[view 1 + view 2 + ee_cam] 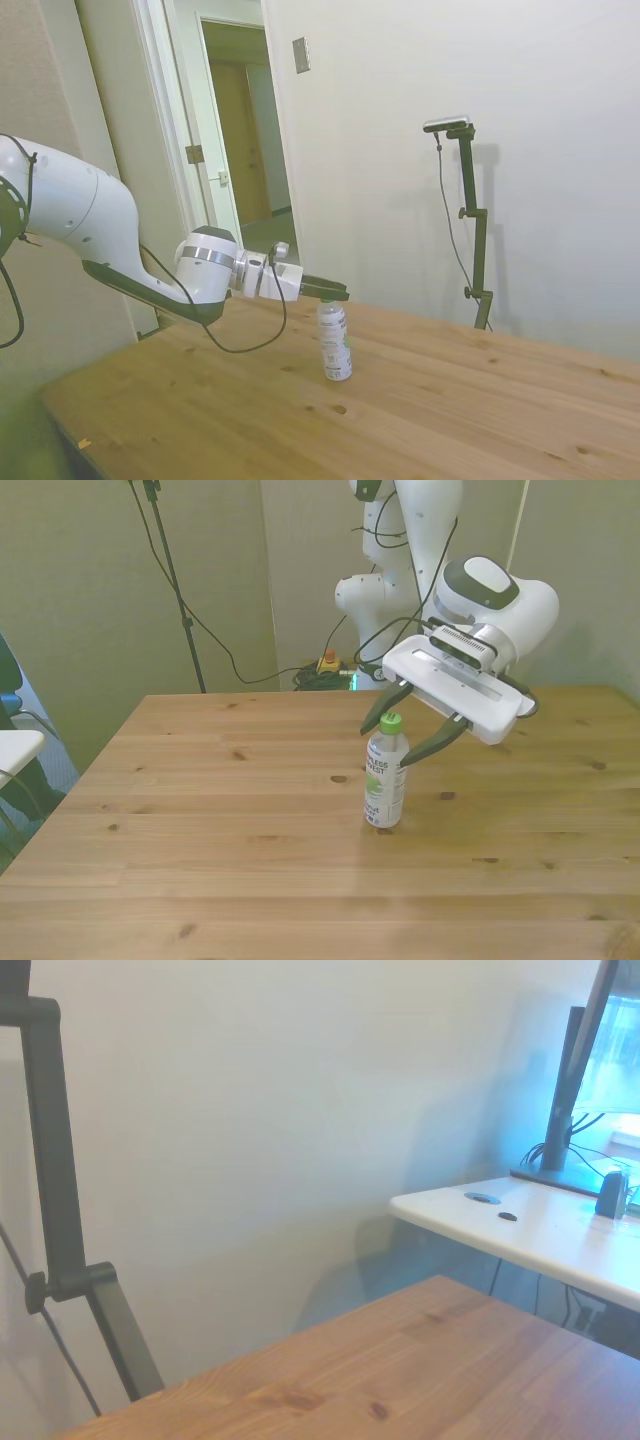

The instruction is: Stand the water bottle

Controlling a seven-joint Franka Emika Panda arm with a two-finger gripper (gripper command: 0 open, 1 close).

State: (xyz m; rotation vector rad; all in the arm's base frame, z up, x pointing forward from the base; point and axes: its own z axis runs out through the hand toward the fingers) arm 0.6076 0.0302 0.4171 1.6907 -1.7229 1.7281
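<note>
The water bottle [384,780] stands upright on the wooden table [200,810], near the middle. It is clear plastic with a green cap and a white printed label. My gripper [407,730] lies almost level at cap height, open, with one finger on each side of the cap and a gap to each. From the side, the gripper [333,292] sits right at the top of the bottle [335,345]. The wrist view shows table, wall, a desk, a monitor and a black stand, not the bottle.
The table runs off the bottom of the front view. A white desk [520,1222] stands beyond the table in the wrist view. A doorway [245,140] opens behind the arm in the side view. Cables [300,675] lie on the floor behind the table.
</note>
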